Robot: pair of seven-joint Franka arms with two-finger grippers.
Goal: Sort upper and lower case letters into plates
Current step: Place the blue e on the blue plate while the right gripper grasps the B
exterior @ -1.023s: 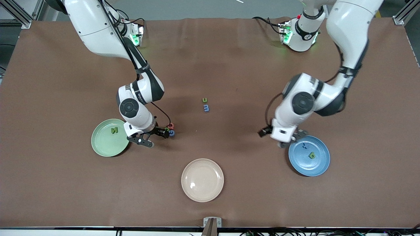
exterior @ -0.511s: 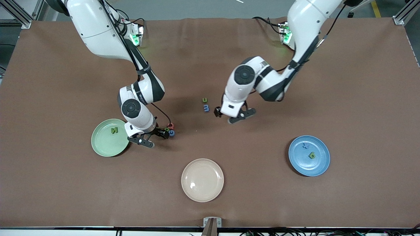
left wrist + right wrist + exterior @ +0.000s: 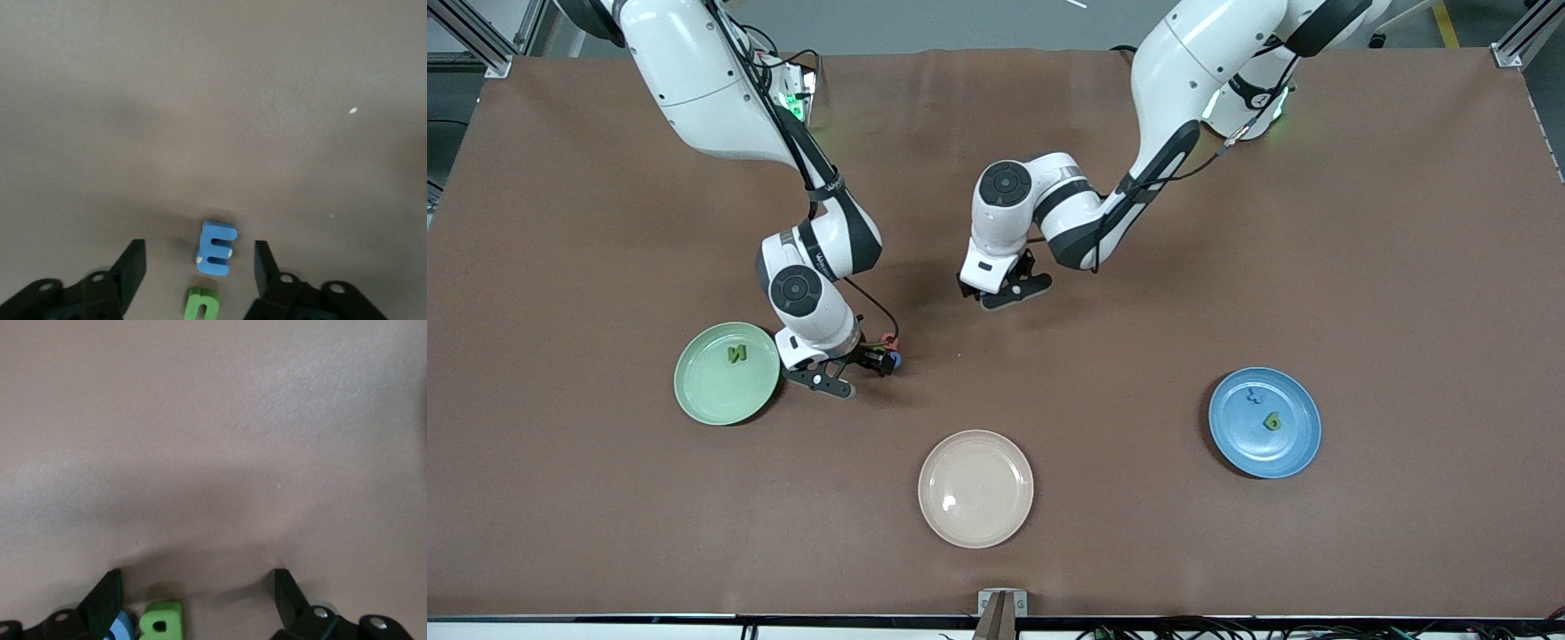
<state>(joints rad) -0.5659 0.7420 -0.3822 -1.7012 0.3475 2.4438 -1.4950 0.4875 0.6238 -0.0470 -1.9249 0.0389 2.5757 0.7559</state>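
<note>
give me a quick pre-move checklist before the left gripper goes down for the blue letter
1. Left gripper open: ok, fingers spread.
2. Blue letter between its fingers: ok, roughly centred, on the mat.
3. Neighbour clearance: not ok, a green letter lies right beside the blue one and could be caught too.
4. Blue plate has room: ok, two letters in it, bare surface left.
5. Right gripper out of the way: ok, open, low over its own green letter beside the mint green plate.
6. Upper or lower case of the blue letter: cannot tell.
</note>
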